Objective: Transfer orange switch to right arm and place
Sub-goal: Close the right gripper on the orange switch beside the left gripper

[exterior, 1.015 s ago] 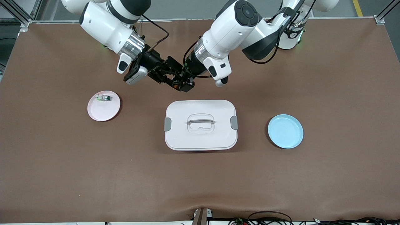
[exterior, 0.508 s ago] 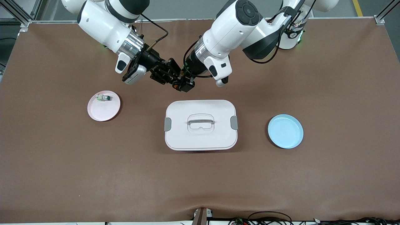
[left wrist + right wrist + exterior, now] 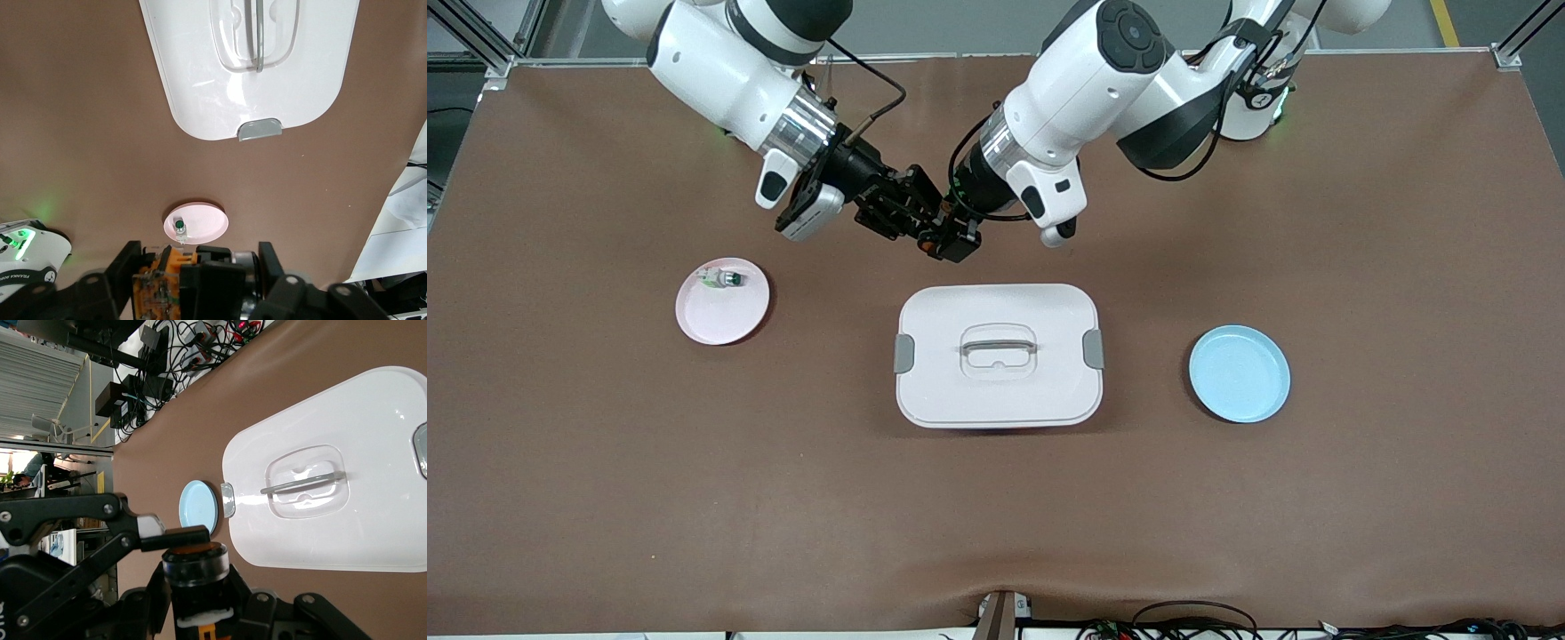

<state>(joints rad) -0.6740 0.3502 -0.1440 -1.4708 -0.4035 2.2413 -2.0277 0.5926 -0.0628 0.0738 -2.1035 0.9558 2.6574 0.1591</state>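
Right tool (image 3: 927, 233) grips orange switch (image 3: 930, 240); left tool (image 3: 951, 238) alongside.

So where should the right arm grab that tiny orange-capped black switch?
Probably the black cylindrical body of the orange switch, approached from the right arm's end of the table: the orange-tan rear block sits at the left gripper, so only the body is free. The right gripper's jaws are closing there, above the table.
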